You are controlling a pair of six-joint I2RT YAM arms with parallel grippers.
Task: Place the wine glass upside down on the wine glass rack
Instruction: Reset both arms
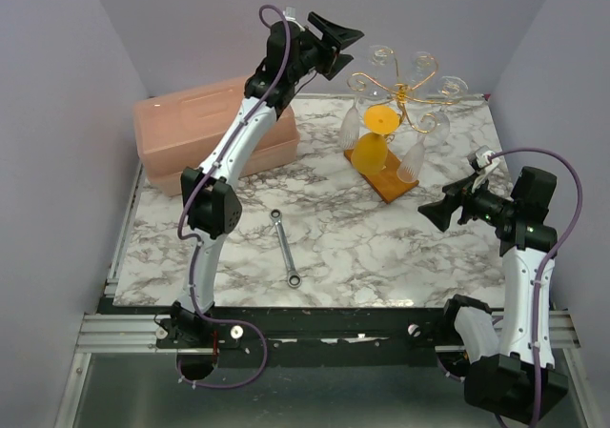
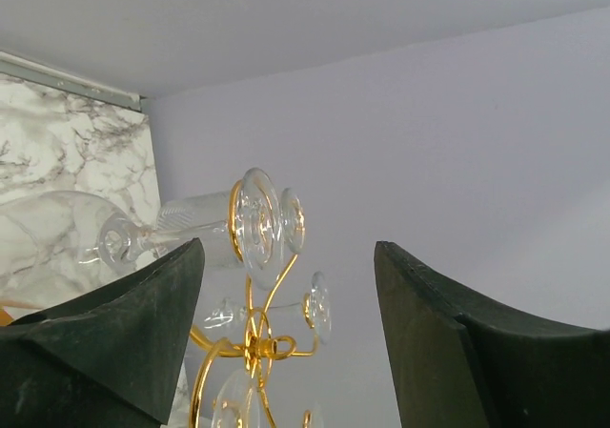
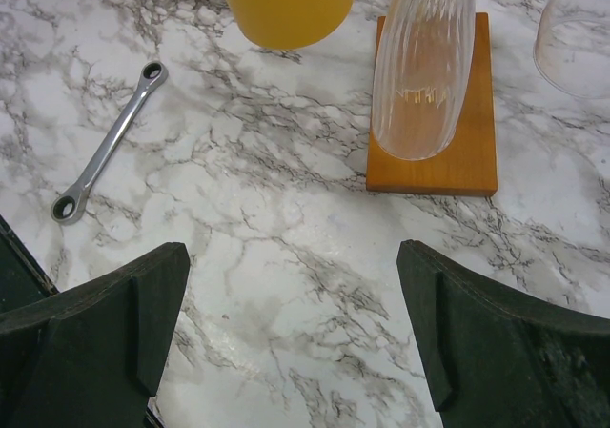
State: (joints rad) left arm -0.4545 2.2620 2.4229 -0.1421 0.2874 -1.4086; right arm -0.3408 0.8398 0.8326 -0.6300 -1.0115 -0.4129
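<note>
The gold wire wine glass rack (image 1: pixel 405 92) stands at the back right on its orange-brown base (image 1: pixel 393 182). Several wine glasses hang upside down from its curled arms. Among them are a clear wine glass (image 1: pixel 352 123) on the near right arm and an orange one (image 1: pixel 374 147). My left gripper (image 1: pixel 343 35) hovers open just left of the rack top, holding nothing. In the left wrist view the rack (image 2: pixel 253 344) and a clear glass foot (image 2: pixel 257 220) show beyond the spread fingers (image 2: pixel 124 337). My right gripper (image 1: pixel 431 211) is open over bare marble right of the base (image 3: pixel 467 156).
A pink lidded box (image 1: pixel 214 132) lies at the back left beneath the left arm. A metal wrench (image 1: pixel 285 247) rests on the marble table (image 1: pixel 362 256) near the middle, also seen in the right wrist view (image 3: pixel 105 152). Purple walls close in on three sides.
</note>
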